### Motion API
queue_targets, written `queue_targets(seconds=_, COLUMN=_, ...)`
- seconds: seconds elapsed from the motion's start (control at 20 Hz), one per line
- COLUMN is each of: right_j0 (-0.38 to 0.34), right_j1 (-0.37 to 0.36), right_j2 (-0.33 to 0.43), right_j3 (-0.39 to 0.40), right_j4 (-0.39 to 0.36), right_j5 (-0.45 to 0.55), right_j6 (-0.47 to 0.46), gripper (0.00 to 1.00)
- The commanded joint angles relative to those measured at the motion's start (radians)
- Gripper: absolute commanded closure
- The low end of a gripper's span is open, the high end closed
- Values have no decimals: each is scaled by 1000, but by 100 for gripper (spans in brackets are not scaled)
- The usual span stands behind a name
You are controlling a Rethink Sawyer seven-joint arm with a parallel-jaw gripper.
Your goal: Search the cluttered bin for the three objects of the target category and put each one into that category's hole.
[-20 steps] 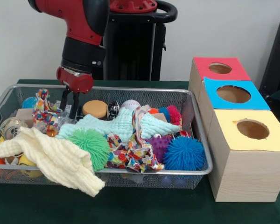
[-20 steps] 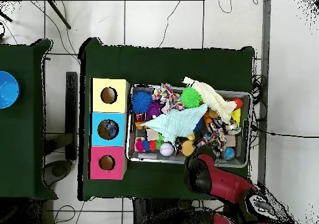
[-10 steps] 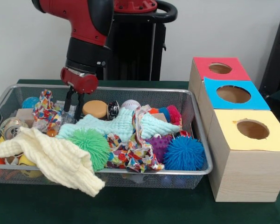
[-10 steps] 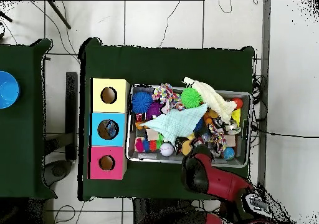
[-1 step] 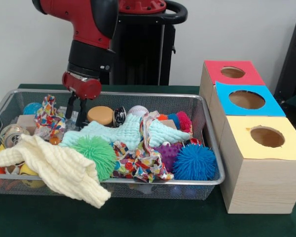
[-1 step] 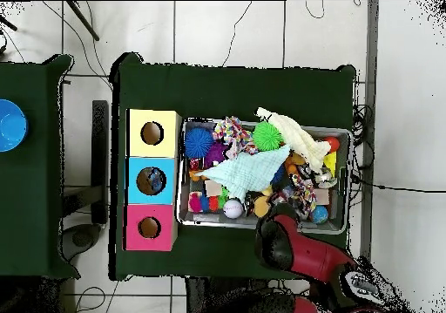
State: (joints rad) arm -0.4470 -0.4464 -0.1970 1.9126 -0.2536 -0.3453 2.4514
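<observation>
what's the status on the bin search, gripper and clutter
Gripper open, empty, hanging inside the bin at its back. One object already in the blue-topped box. Mint cloth and cream cloth cover much of the pile; box holes clear.

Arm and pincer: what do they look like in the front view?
The arm has glossy red shells with black joint sections, round in cross-section. A black cylinder wrist leads to a red rounded cap, and the pincer below it has two thin dark fingers. No cables or markings are visible.
</observation>
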Motion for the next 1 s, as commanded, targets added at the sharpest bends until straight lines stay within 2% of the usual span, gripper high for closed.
queue_targets(seconds=0.05, right_j0=-71, right_j1=50, right_j2=132, right_j3=-29, right_j4=-19, right_j5=-81, right_j6=153, gripper=0)
queue_targets(seconds=0.5, right_j0=-126, right_j1=67, right_j2=184, right_j3=-50, right_j4=-51, right_j5=-83, right_j6=123, gripper=0)
queue_targets(seconds=0.8, right_j0=-133, right_j1=72, right_j2=191, right_j3=-52, right_j4=-49, right_j5=-94, right_j6=118, gripper=0)
queue_targets(seconds=0.85, right_j0=-132, right_j1=74, right_j2=190, right_j3=-52, right_j4=-45, right_j5=-104, right_j6=115, gripper=100)
queue_targets(seconds=1.0, right_j0=-159, right_j1=70, right_j2=220, right_j3=-54, right_j4=-91, right_j5=-117, right_j6=111, gripper=100)
